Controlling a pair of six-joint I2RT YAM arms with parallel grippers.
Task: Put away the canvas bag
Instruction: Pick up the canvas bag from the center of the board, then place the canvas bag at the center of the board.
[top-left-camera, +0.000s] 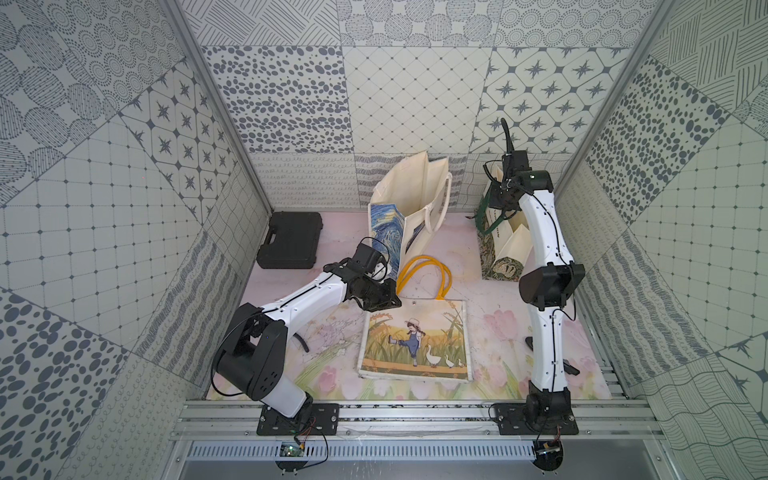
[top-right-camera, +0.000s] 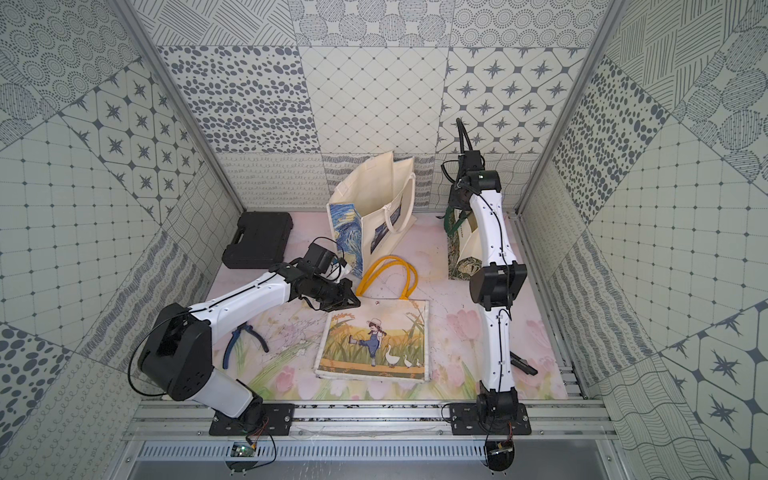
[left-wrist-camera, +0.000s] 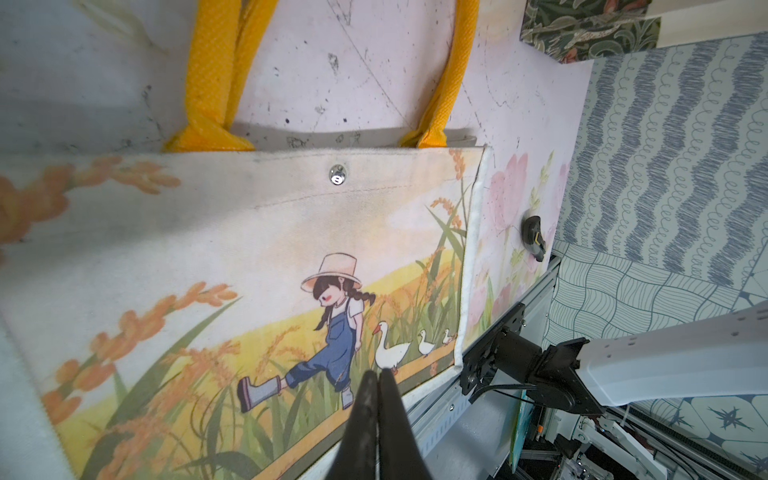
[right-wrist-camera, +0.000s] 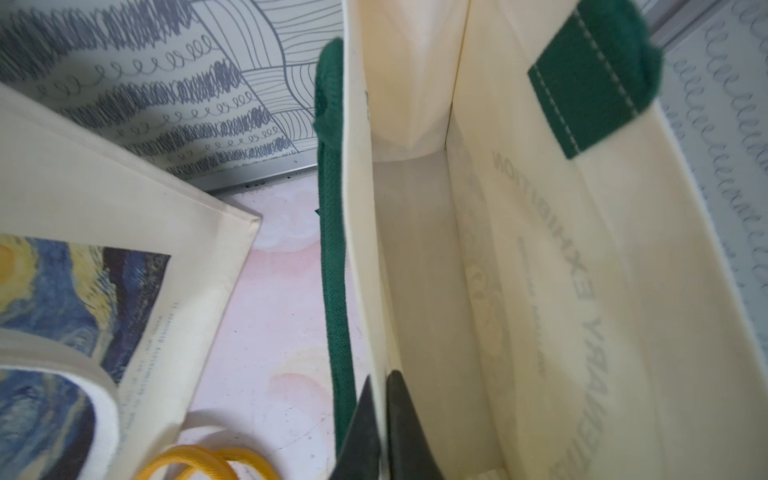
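Nearby, canvas bag (top-left-camera: 415, 337), starry tote (top-left-camera: 409, 189), green-handled tote (top-left-camera: 512, 247)

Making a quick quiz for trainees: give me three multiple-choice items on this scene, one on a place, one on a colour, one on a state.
1. Where is the black case? A back left corner; B front right; C centre.
2. Handles of the goose bag are: A green; B yellow; C red.
3. The goose bag is: A standing upright; B hanging; C lying flat.
Answers: 1 A, it sits at the back on the left arm's side; 2 B, both loops are yellow; 3 C, its printed face lies upward.
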